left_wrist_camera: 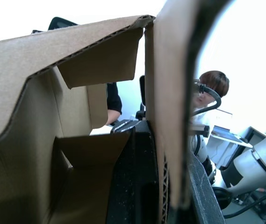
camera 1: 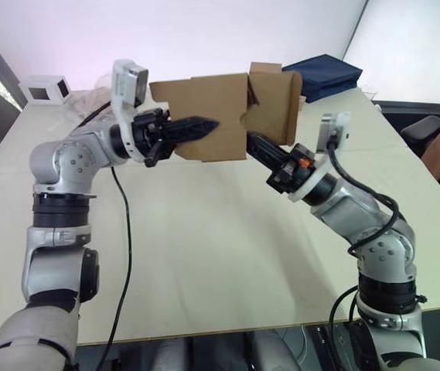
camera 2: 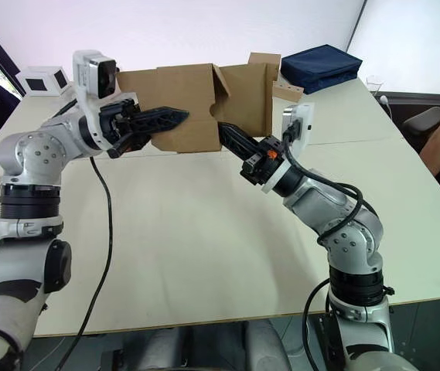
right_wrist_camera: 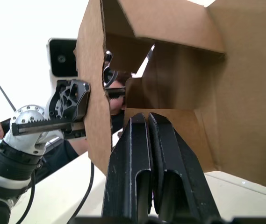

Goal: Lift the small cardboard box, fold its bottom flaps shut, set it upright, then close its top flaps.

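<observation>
Looking down from the head, the small cardboard box (camera 1: 220,116) hangs in the air above the tabletop's (camera 1: 204,255) far half. The left gripper (camera 1: 204,126) pinches one wall. In the right wrist view, the right gripper (right_wrist_camera: 147,122) has fingers pressed together, empty, poking inside the box among loose flaps (right_wrist_camera: 170,28).

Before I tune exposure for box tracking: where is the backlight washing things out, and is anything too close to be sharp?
Left wrist view: background blown white, the small cardboard box dim and soft. Right wrist view: sky white, right gripper's fingers fill the foreground, dark. Left eye view: bright wall behind, table evenly lit, little shadow.
</observation>
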